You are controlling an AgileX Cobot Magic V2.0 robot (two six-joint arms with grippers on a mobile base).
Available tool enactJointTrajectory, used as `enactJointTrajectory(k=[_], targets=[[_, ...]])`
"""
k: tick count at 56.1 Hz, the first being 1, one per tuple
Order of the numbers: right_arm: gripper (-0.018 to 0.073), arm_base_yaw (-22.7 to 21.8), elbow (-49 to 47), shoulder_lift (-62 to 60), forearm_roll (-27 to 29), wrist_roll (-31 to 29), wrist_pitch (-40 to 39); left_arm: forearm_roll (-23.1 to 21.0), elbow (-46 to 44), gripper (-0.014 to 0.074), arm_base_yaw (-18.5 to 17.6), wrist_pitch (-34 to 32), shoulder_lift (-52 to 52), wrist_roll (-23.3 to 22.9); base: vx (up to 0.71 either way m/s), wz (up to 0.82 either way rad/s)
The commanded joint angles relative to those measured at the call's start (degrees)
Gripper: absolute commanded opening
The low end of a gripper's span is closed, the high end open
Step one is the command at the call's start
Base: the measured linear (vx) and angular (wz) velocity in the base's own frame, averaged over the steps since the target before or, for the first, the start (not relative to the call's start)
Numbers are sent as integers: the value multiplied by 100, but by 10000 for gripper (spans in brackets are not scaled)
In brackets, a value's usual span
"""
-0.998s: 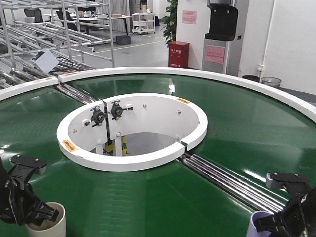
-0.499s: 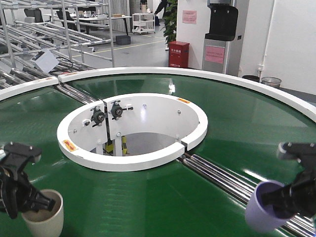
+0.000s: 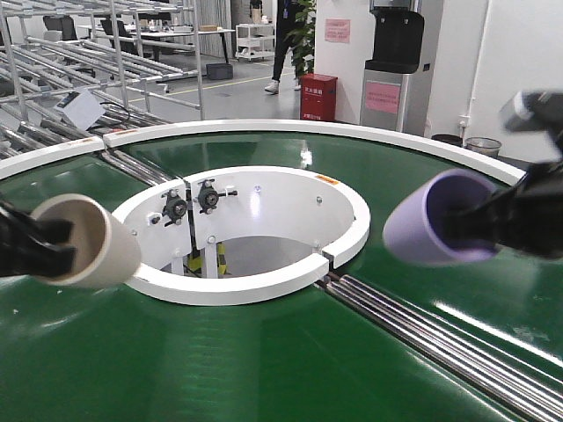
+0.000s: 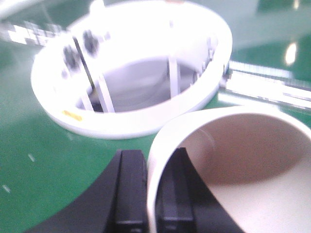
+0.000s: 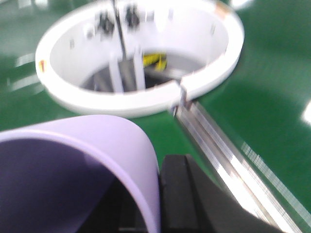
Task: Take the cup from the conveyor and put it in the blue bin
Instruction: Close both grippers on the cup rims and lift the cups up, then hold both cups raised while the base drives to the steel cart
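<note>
A cream cup [image 3: 88, 242] hangs tilted on its side above the left of the green conveyor [image 3: 264, 360]. My left gripper [image 3: 31, 248] is shut on its rim. In the left wrist view one finger of the left gripper [image 4: 153, 194] is inside the cream cup [image 4: 243, 145] and one is outside. At the right a lilac cup [image 3: 435, 220] hangs sideways above the belt, held at the rim by my right gripper [image 3: 497, 220]. The right wrist view shows the right gripper [image 5: 153, 204] clamping the lilac cup [image 5: 82, 141] wall. The blue bin is out of view.
The white inner ring [image 3: 237, 286] circles an open well at the conveyor's centre. A band of steel rollers [image 3: 422, 325] crosses the belt towards the front right. The white outer rim [image 3: 352, 132] curves behind. Beyond stand metal racks [image 3: 106, 53], a red cabinet [image 3: 318, 97] and a person [image 3: 286, 44].
Both arms have risen from the belt's front edge, each carrying its cup. The cups went from upright on the belt to tilted sideways in the air.
</note>
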Motion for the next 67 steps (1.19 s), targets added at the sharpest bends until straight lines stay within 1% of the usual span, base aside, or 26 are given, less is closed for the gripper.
enactJointTrajectory(k=[1, 7, 12, 16, 23, 36, 67], targets=[[-9, 8, -130, -468, -170, -114, -575, -66, -117, -8, -34, -503, -541, 170, 0, 0], [-9, 8, 194, -914, -215, -183, -800, -71, 99, -8, -34, -565, -1031, 253, 0, 0], [-9, 8, 439, -1146, -221, -178, -1142, -71, 476, -8, -34, -808, -1387, 253, 0, 0], [-9, 8, 498, -1211, -160, -166, -1125, -84, 778, -8, -34, -957, -1573, 242, 0, 0], [-9, 8, 498, -1224, -116, -166, -891, -142, 1078, -8, -34, -893, -1721, 190, 0, 0], [-9, 8, 498, -1224, -116, -166, -845, -134, 1180, -8, -34, -732, -1712, 195, 0, 0], [-9, 8, 498, -1224, -116, -172, -850, -134, 1180, -8, -34, -717, -1712, 195, 0, 0]])
